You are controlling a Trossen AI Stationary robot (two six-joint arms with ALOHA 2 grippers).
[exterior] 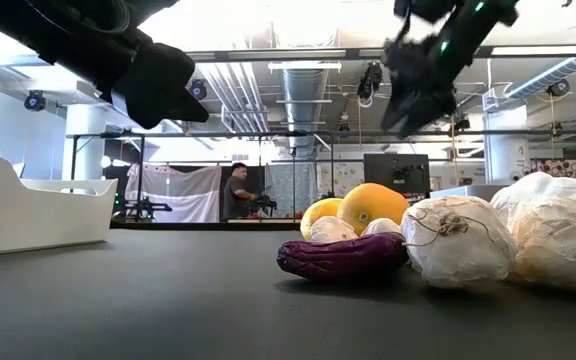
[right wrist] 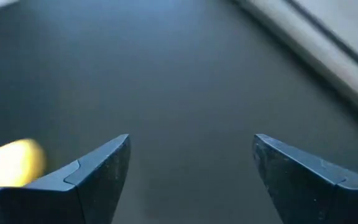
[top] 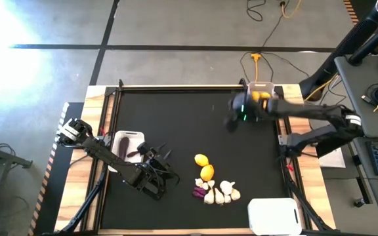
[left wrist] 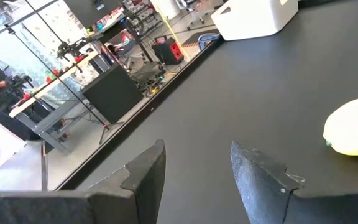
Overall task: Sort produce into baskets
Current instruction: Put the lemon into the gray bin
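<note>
Produce sits in one heap at the near middle of the table (top: 176,118): two lemons (top: 204,166), a cluster of garlic bulbs (top: 222,193) and one small eggplant (exterior: 343,255) tucked against them.

Lemons: I judge them firm, fairly heavy for their size, the rind waxy and apt to roll. Best taken across the middle, not by the ends. Garlic: light, dry, papery skin that may flake; bulbs touch each other, so I take one at the widest part from the edge of the heap. Eggplant: smooth, a little slick, slightly soft; grip across its short width, gently.

Baskets: one at the left (top: 126,145) with dark vegetables already in it, one at the far right (top: 261,92) holding yellow fruit, one at the near right (top: 274,215).

My left jaws (top: 161,167) hang just left of the heap, spread, holding nothing. My right jaws (top: 236,113) are well above the table beside the far basket, spread wide, also holding nothing.

No brand, label or writing I can read on anything.
</note>
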